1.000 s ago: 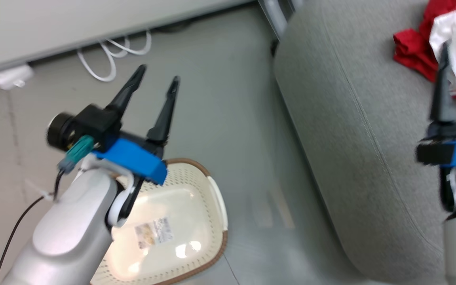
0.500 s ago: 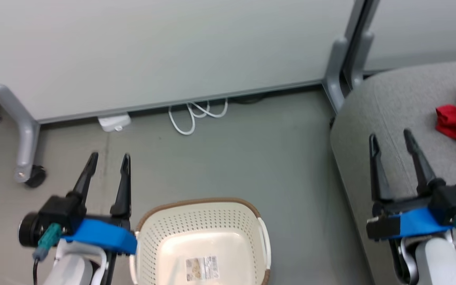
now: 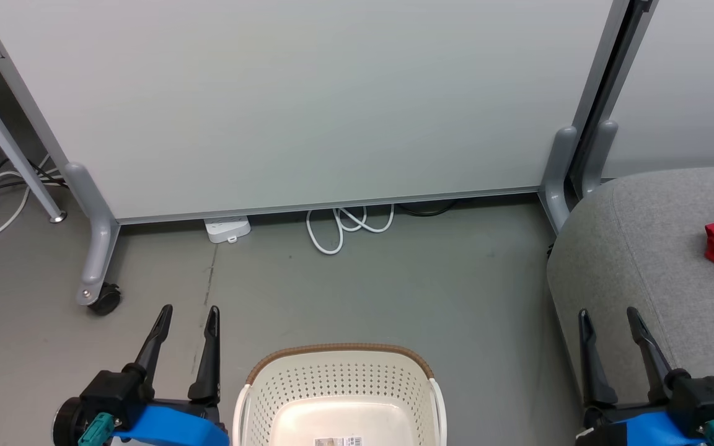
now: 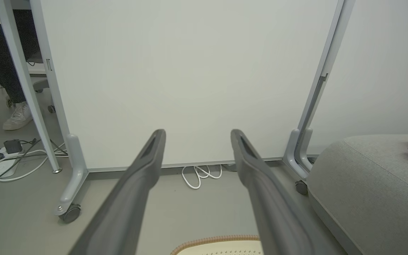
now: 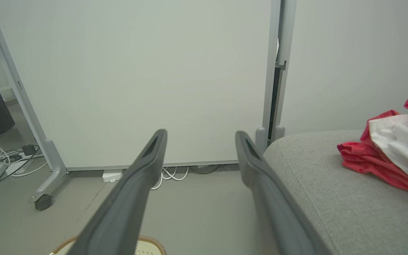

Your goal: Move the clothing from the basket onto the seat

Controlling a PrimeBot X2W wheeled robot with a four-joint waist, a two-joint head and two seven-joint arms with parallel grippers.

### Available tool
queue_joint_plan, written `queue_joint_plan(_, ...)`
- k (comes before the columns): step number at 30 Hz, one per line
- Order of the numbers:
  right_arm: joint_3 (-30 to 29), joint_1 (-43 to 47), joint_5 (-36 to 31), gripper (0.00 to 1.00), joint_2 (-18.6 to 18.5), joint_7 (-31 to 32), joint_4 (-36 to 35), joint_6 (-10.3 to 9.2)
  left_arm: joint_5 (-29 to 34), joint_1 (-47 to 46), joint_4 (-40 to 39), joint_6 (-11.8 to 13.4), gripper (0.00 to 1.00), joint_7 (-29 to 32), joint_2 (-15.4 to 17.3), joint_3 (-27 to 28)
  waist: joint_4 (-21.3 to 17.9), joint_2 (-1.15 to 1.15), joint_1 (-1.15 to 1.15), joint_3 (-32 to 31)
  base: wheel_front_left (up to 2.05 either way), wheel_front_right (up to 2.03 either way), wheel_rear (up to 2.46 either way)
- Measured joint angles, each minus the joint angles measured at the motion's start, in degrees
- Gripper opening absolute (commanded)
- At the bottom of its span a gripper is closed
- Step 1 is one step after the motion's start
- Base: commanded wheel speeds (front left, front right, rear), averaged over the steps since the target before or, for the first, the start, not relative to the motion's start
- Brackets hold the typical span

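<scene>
Pulling back to rest with left gripper (image 3: 189, 310) and right gripper (image 3: 607, 311) both spread and empty, leaving the basket (image 3: 339, 352) looking bare and the clothing (image 5: 367, 157) lying on the seat (image 3: 642, 248), seemingly finishing the job.

Perforated glossy plastic basket (image 3: 339, 384), rough woven-cloth seat (image 3: 648, 248), soft red cloth clothing (image 5: 384, 156), smooth matt floor (image 3: 394, 285).

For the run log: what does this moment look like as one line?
left gripper: open, empty | right gripper: open, empty | cream perforated plastic basket: no clothing visible | bright red clothing: on grey fabric seat
</scene>
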Motion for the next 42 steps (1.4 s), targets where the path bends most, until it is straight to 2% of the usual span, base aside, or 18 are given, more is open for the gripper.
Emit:
queue_joint_plan(9,0.5,1.3,0.9,1.00,0.2,0.0,0.4,0.00,2.9,1.9,1.3,-2.9,1.00,0.0,-2.3,3.5,0.6,0.00,0.00,-0.7,0.00,0.00,0.00)
queue_joint_plan(19,1.5,1.3,2.0,1.00,0.3,0.0,1.1,0.00,5.2,2.0,2.2,-4.2,1.00,0.0,-3.6,5.8,0.6,0.00,0.00,-0.7,0.00,0.00,0.00)
queue_joint_plan(20,1.6,1.3,2.1,0.00,0.3,0.0,1.2,0.00,5.2,2.1,2.3,-4.2,0.00,0.0,-3.7,5.8,0.6,0.00,0.01,-0.7,0.00,0.00,0.00)
queue_joint_plan(26,1.5,1.9,3.2,0.00,0.3,0.5,4.0,0.00,4.1,3.5,5.1,-4.2,0.00,1.0,-4.3,5.7,0.5,0.00,0.01,-0.7,0.00,0.00,0.00)
queue_joint_plan(42,0.6,1.1,21.1,0.00,0.4,4.9,4.3,0.00,-12.7,3.5,4.3,-4.4,0.00,5.3,-4.4,8.1,0.0,0.00,0.01,-0.6,0.00,0.00,0.00)
